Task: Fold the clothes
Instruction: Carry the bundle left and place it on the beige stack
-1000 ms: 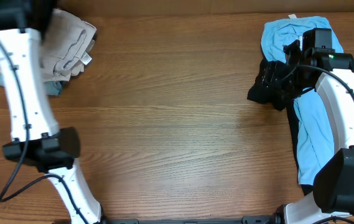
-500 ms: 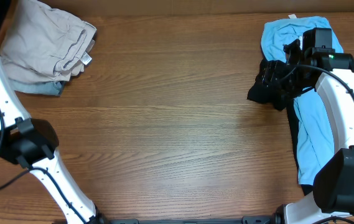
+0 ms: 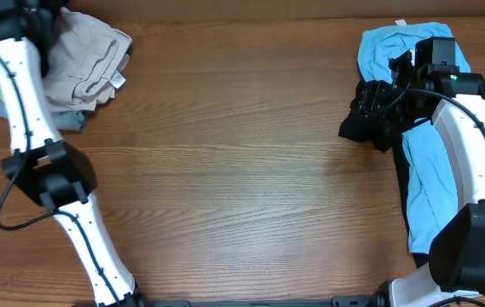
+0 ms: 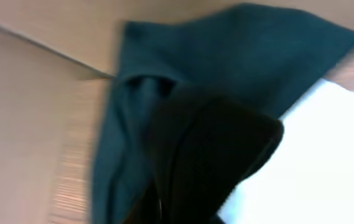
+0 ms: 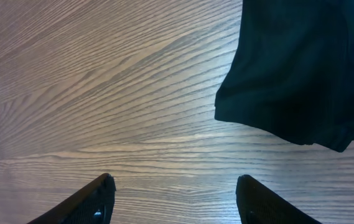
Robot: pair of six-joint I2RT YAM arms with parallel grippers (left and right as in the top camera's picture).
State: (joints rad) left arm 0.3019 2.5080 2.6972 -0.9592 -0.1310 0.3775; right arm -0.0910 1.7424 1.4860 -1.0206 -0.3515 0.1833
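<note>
A folded stack of beige clothes (image 3: 89, 55) lies at the table's far left corner, on a blue-grey garment (image 3: 72, 122). My left gripper (image 3: 33, 15) is over the stack's far left edge. The blurred left wrist view shows dark teal cloth (image 4: 226, 43) and a black shape (image 4: 208, 149); its jaws cannot be made out. A black garment (image 3: 363, 119) lies at the far right beside a light blue garment (image 3: 430, 179). My right gripper (image 5: 177, 196) is open and empty above bare wood, just short of the black garment (image 5: 295, 68).
The light blue garment also bunches at the far right corner (image 3: 391, 47), partly under my right arm (image 3: 459, 128). My left arm (image 3: 29, 119) runs up the table's left side. The wooden table (image 3: 225, 153) spans the middle.
My left arm swung away to the left edge, then came back over the left part of the beige stack. The right arm and the garments lying on the table have not moved.
</note>
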